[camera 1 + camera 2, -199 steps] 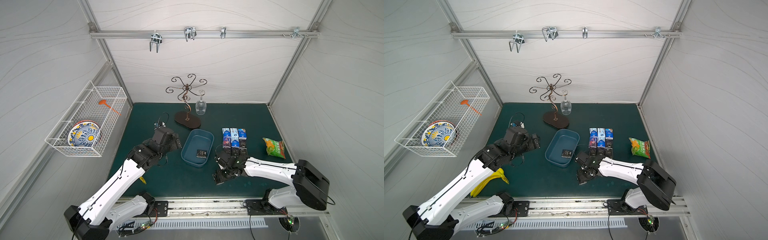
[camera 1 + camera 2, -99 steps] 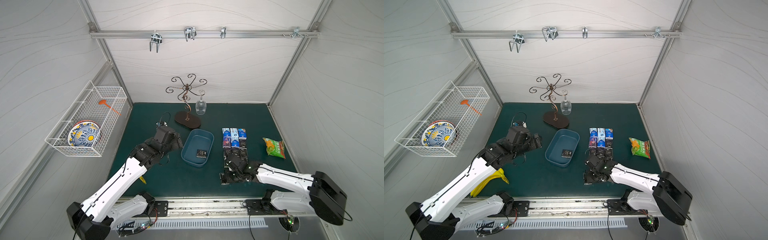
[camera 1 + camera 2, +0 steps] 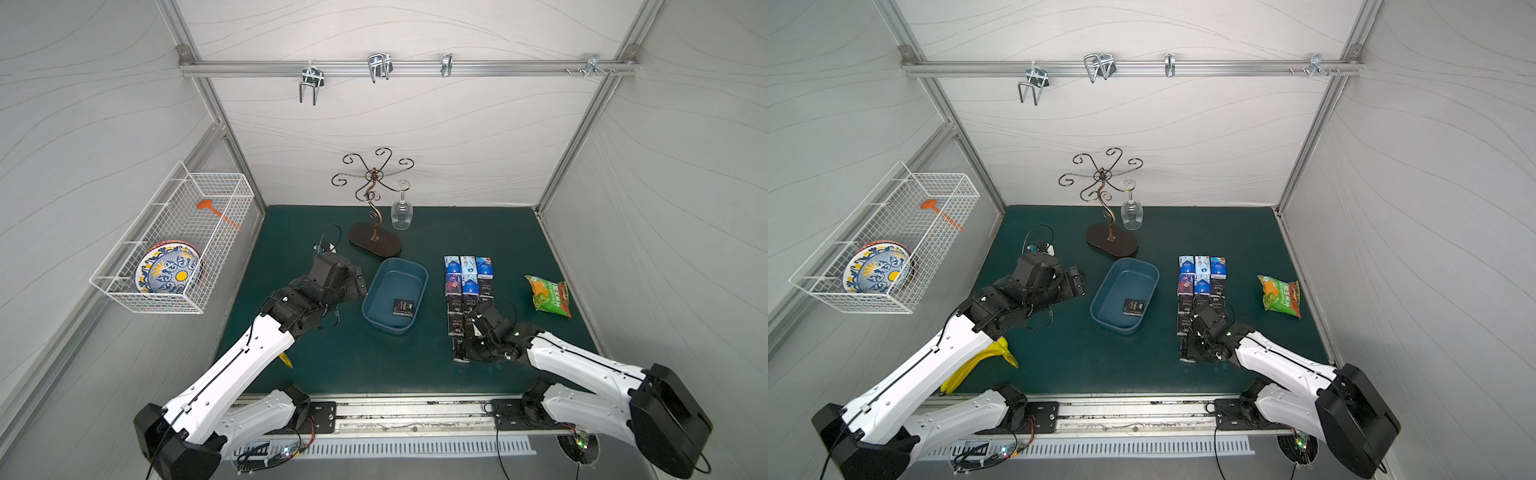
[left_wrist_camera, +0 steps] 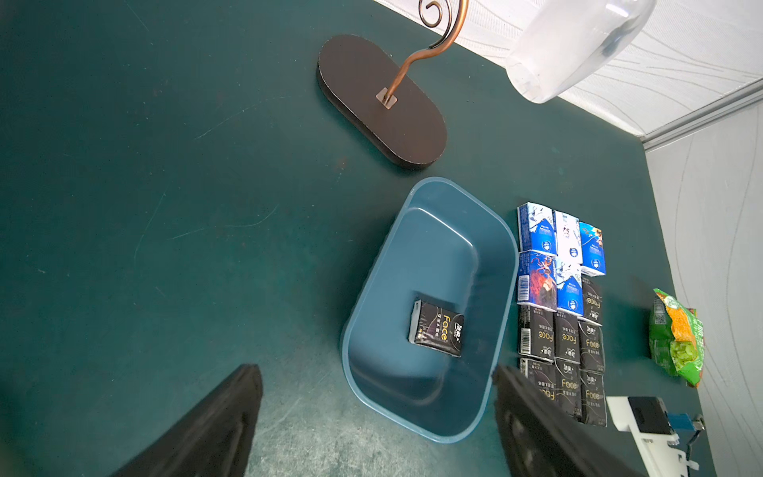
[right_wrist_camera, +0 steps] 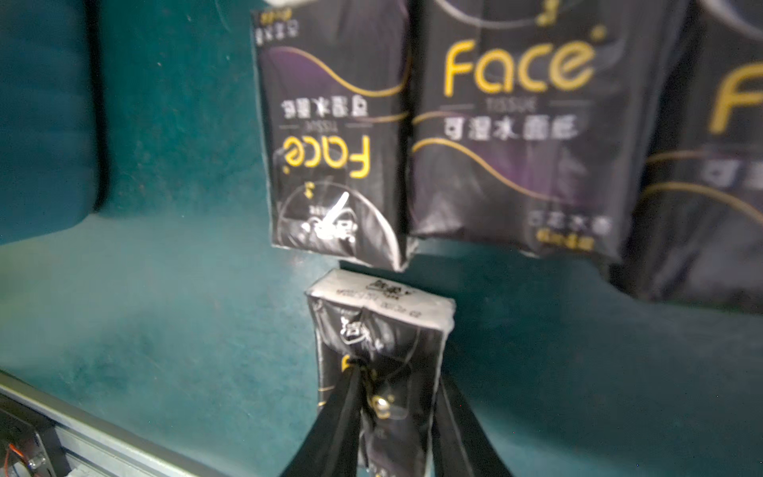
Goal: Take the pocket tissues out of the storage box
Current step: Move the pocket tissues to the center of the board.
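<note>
One flat black tissue pack (image 5: 377, 330) is pinched by right gripper (image 5: 396, 413)
Empty left gripper (image 3: 360, 286) is spread wide, 9 o'clock of blue plastic tub (image 3: 409, 270)

In a top view the right gripper (image 3: 464, 351) covers the near end of the rows of tissue packs (image 3: 456, 305) beside the storage box (image 3: 395, 282), so the packs under it cannot be counted. The lettering on the lone pack (image 3: 403, 307) inside the box is too small to read there. On the box's other side the left arm (image 3: 249, 349) hides most of a yellow thing (image 3: 286, 360), perhaps a banana. The right wrist view is blurred. The held pack (image 5: 380, 326) has its lower end behind the fingers (image 5: 338, 417) and runs off the edge. In the left wrist view the glass (image 4: 569, 45) beyond the box is cut off.
</note>
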`<state>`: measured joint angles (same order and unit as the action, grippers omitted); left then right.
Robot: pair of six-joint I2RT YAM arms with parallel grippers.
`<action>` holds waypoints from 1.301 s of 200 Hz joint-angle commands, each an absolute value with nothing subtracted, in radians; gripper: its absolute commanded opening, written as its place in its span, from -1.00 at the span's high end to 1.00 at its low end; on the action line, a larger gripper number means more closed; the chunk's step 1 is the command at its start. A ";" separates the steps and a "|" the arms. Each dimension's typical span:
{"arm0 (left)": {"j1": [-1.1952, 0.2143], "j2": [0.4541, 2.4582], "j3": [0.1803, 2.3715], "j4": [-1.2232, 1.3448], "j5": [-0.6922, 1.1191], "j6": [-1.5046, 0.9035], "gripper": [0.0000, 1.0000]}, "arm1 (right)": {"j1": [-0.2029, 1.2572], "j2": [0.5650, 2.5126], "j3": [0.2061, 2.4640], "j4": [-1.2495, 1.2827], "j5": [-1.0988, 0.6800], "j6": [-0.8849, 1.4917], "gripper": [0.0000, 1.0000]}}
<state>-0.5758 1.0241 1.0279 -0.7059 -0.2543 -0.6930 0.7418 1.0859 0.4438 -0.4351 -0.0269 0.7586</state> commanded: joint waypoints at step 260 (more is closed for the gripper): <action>-0.572 1.019 1.035 -0.687 -0.275 -0.702 -0.83 | 0.727 1.139 0.551 -0.508 0.007 0.639 0.22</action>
<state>-0.5758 1.0252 1.0279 -0.7063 -0.2584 -0.6933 0.7307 1.1473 0.5224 -0.4797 0.0170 0.6678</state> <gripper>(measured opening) 0.916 0.404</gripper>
